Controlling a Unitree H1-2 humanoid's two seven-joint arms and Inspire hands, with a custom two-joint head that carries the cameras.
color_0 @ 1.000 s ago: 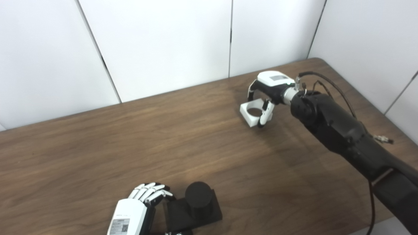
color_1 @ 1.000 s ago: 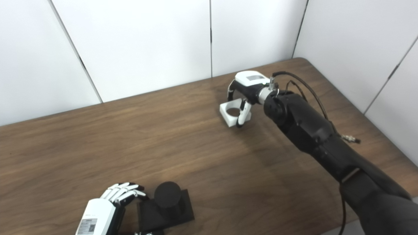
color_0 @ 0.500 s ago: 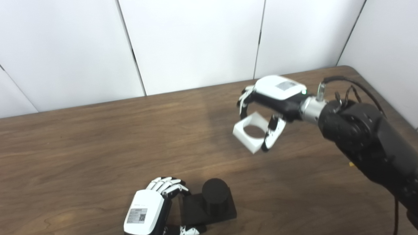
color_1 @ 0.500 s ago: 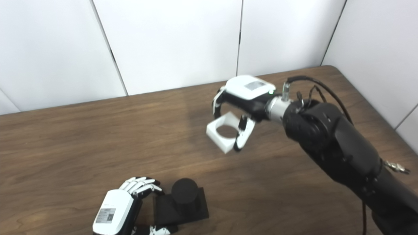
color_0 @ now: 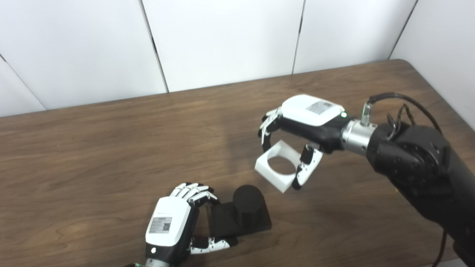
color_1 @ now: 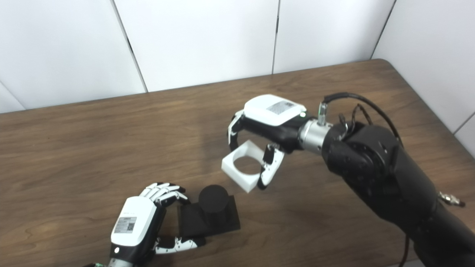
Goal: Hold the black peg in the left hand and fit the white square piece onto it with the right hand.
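The black peg [color_0: 246,202] is a short cylinder standing on a square black base, near the table's front edge. My left hand [color_0: 172,224] grips the base's left side, fingers over the far edge and thumb under the near edge. The white square piece [color_0: 277,171], with a round hole through it, hangs tilted above the table, up and to the right of the peg. My right hand [color_0: 302,124] is shut on it from above, fingers at its far side and thumb at its near right corner. A gap separates the piece from the peg.
The brown wooden table [color_0: 92,148] spreads out to the left and back. White wall panels [color_0: 222,37] stand behind its far edge. The table's right corner [color_0: 404,65] is rounded. A black cable [color_0: 393,98] loops over my right wrist.
My right hand has carried the white piece up and left, closer to the peg. The camera has shifted too. My left hand keeps its hold on the base.
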